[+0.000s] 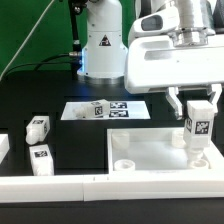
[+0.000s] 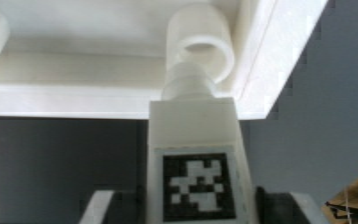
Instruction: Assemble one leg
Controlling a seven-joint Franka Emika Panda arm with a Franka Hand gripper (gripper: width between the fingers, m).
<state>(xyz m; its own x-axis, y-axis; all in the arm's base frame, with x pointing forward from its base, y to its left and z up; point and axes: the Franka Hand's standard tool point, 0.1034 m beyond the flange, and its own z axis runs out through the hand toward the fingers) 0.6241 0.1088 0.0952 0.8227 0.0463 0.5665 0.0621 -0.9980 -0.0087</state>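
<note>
My gripper (image 1: 198,112) is shut on a white leg (image 1: 198,128) bearing a black-and-white tag and holds it upright over the tabletop (image 1: 150,160), at the exterior view's right. In the wrist view the leg (image 2: 197,150) fills the middle between my two fingers (image 2: 105,205), its narrow end pointing at a round corner socket (image 2: 206,48) of the tabletop (image 2: 87,95). I cannot tell whether the leg's end touches the socket. Three more legs lie loose: two at the exterior view's left (image 1: 38,128) (image 1: 42,158) and one on the marker board (image 1: 97,108).
The marker board (image 1: 105,110) lies on the black table behind the tabletop. The robot's white base (image 1: 103,45) stands at the back. A white rail (image 1: 60,185) runs along the front edge. Another white part (image 1: 3,147) shows at the exterior view's far left.
</note>
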